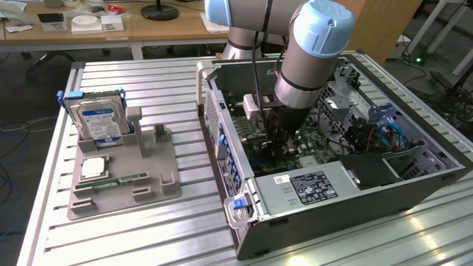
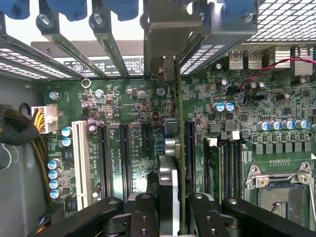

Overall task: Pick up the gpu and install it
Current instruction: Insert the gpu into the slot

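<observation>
Hovering inside the open black computer case, the black gripper, half-closed, pinches the thin dark gpu card edge-on, aligned for a slot on the green motherboard; grey tray at the case's nine o'clock.

Silver-grey arm, pale blue joint caps!
Black cable runs above the tool; black gripper fingers carry round screws.
</observation>
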`<state>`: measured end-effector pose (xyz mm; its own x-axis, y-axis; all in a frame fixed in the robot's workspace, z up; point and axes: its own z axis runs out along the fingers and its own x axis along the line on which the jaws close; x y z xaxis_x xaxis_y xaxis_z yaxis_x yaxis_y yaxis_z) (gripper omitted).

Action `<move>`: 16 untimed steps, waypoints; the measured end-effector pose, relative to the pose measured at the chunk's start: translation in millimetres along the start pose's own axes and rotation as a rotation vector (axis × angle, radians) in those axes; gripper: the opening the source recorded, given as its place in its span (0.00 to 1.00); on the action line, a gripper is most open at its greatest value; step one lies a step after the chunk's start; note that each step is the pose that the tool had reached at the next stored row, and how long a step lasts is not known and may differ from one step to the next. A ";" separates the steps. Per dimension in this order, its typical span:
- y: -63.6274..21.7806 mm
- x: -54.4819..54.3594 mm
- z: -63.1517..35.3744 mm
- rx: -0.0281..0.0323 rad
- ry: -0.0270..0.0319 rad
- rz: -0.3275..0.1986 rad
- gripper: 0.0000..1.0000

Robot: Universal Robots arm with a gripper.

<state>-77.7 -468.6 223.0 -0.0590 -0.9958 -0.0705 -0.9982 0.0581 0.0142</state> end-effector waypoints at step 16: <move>0.0 0.0 0.2 0.0001 -0.0002 0.000 0.28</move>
<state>-77.7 -468.6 222.8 -0.0590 -0.9957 -0.0707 -0.9982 0.0582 0.0141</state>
